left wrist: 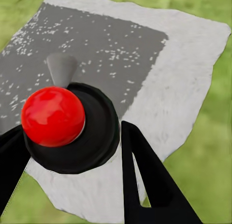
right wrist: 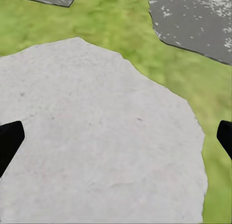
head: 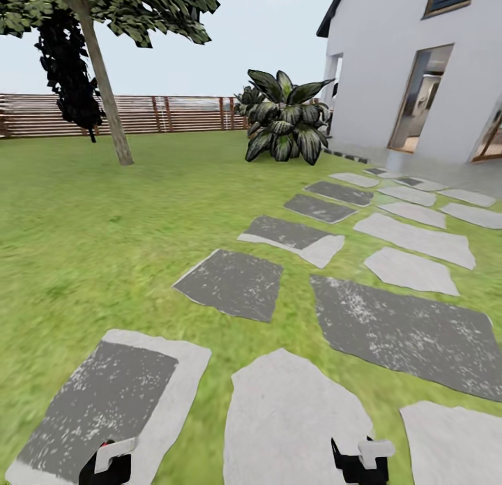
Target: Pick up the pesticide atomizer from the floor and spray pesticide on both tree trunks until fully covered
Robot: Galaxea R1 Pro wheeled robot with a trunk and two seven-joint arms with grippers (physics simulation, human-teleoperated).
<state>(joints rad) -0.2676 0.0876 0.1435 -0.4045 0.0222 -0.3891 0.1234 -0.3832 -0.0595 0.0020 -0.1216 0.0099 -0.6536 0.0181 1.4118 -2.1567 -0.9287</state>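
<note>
The pesticide atomizer [left wrist: 53, 115], a black round body with a shiny red ball top and a grey nozzle, sits between the black fingers of my left gripper [left wrist: 72, 129], which is shut on it. In the head view only a red speck of the atomizer [head: 104, 444] shows at my left gripper [head: 104, 465], low at the frame's edge. My right gripper [head: 359, 463] is open and holds nothing, its fingers [right wrist: 9, 141] spread wide over a pale paving stone. One tree [head: 111, 108] with a bare, leaning grey-tan trunk stands far ahead on the left of the lawn.
Grey and white stepping stones [head: 233, 282] run from under me toward the white house [head: 411, 66] at the right. A broad-leaved bush [head: 282, 118] stands by the house corner. A black-leaved tree [head: 66, 66] and a brown slat fence [head: 174, 114] close the far side. Grass [head: 84, 220] spreads left.
</note>
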